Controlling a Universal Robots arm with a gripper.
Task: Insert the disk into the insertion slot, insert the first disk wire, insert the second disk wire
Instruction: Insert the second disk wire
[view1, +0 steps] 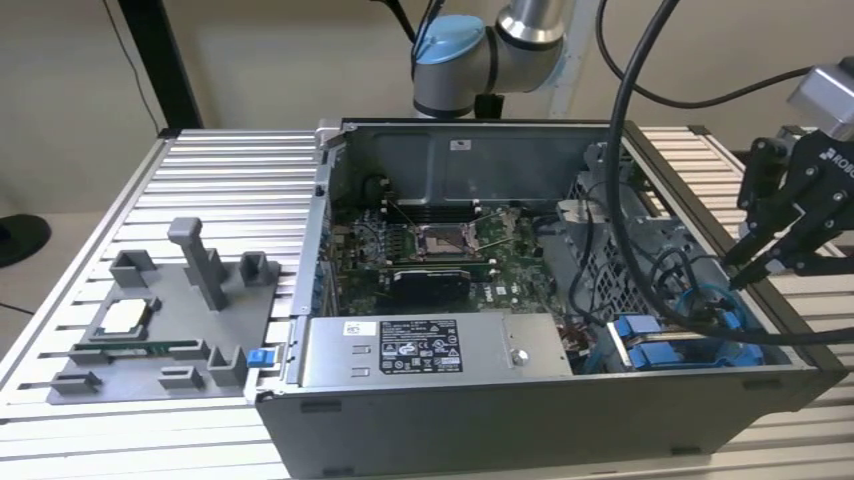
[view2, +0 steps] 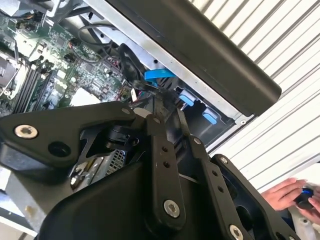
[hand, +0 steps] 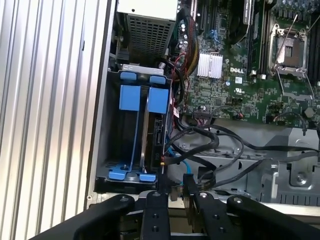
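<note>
Blue plastic marks the work area. In the first wrist view the disk (hand: 156, 132) stands on edge inside the insertion slot (hand: 116, 135), with its blue carrier frame level with the neighbouring blue carrier.

**Step in hand.** The disk appears fully seated, so the work is judged to be at the wire stage. Which of the two wires, if either, is in hand cannot be told. A blue cable (hand: 181, 161) and several black cables (hand: 220, 145) lie loose just beside the disk's exposed end.

**Gripper.** The gripper (view1: 741, 265) hangs over the case wall at the exterior view's right, near the bay and angled down toward it. Jaw state: open — a dark connector sits at the tips in the second wrist view, but a grip on it is not confirmed.

**Requirement.** Seating a connector here likely calls for square alignment with the disk's port edge and a path clear of the loose cables.

**View differences.**
- The exterior view places the bay against the power-supply box (view1: 414, 350) and the motherboard (view1: 427, 250).
- The first wrist view looks down into the bay.
- The second wrist view adds a person's hand (view2: 292, 192) outside the case — well apart from the tips.
</note>
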